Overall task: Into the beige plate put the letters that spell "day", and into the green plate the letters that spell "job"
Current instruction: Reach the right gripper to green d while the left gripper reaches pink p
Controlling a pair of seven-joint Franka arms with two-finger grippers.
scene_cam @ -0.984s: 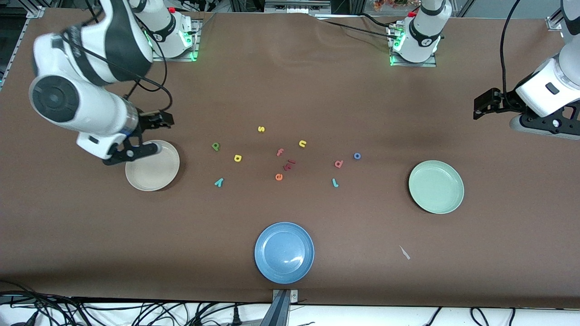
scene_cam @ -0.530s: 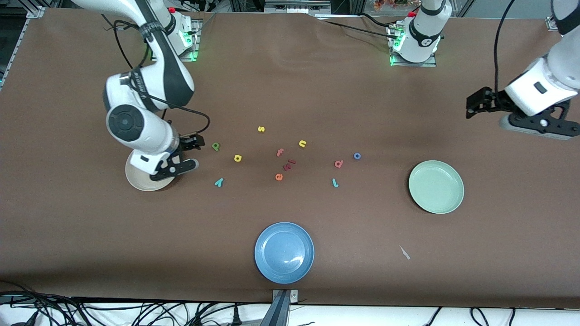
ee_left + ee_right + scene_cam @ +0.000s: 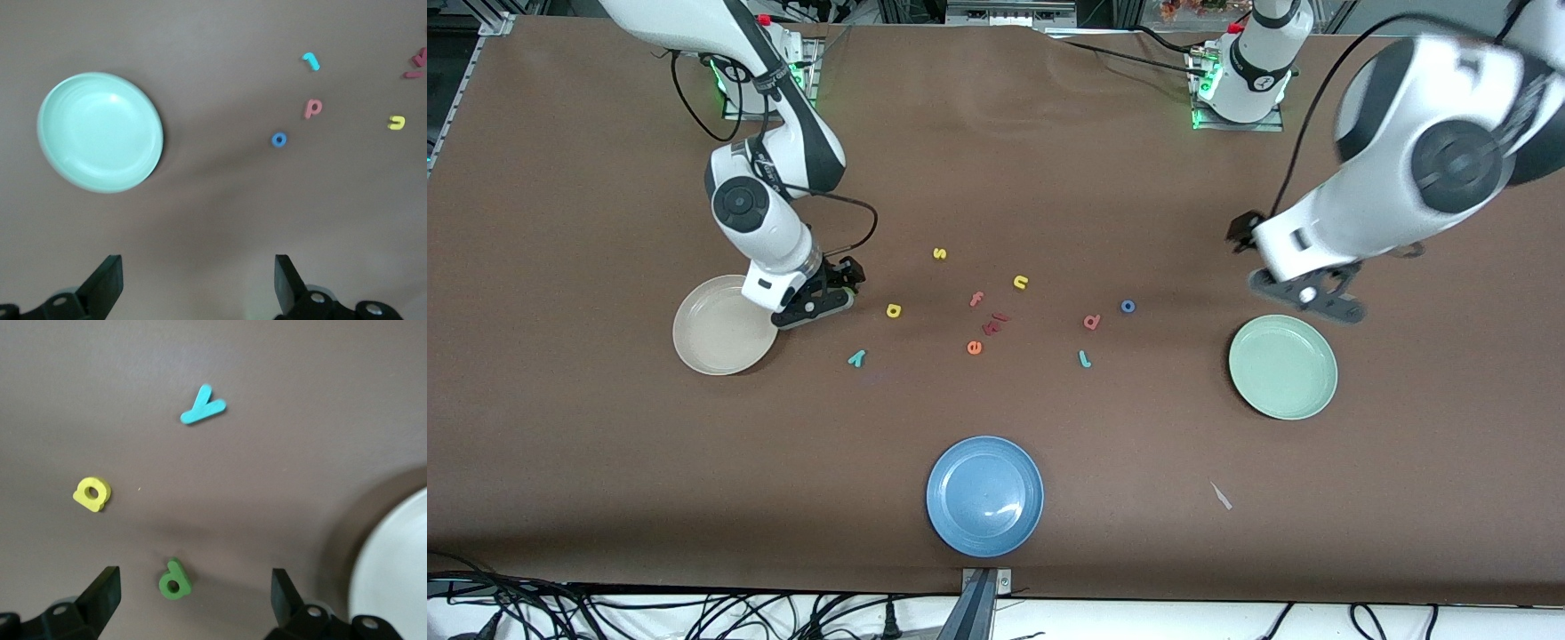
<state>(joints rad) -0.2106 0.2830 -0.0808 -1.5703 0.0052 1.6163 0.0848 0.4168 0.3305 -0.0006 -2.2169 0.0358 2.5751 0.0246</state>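
My right gripper (image 3: 811,308) hangs open beside the beige plate (image 3: 725,324), low over the green "d" (image 3: 174,580). The "d" lies flat between the open fingers (image 3: 100,593) and is hidden in the front view. The yellow "a" (image 3: 893,310) and teal "y" (image 3: 856,358) lie close by on the brown table. My left gripper (image 3: 1307,296) is open and holds nothing, above the table just by the green plate (image 3: 1282,366). The blue "o" (image 3: 1128,306), salmon "b" (image 3: 1091,322) and teal "j" (image 3: 1084,358) lie between that plate and the table's middle.
A blue plate (image 3: 984,495) sits near the front edge. Mid-table lie a yellow "s" (image 3: 939,253), yellow "n" (image 3: 1020,282), pink "f" (image 3: 976,300), orange "e" (image 3: 974,348) and dark red pieces (image 3: 994,323). A small white scrap (image 3: 1221,496) lies nearer the front camera than the green plate.
My right gripper has swung from over the beige plate to over the green "d". My left arm has come in from the table's end to the green plate. Both stayed open.
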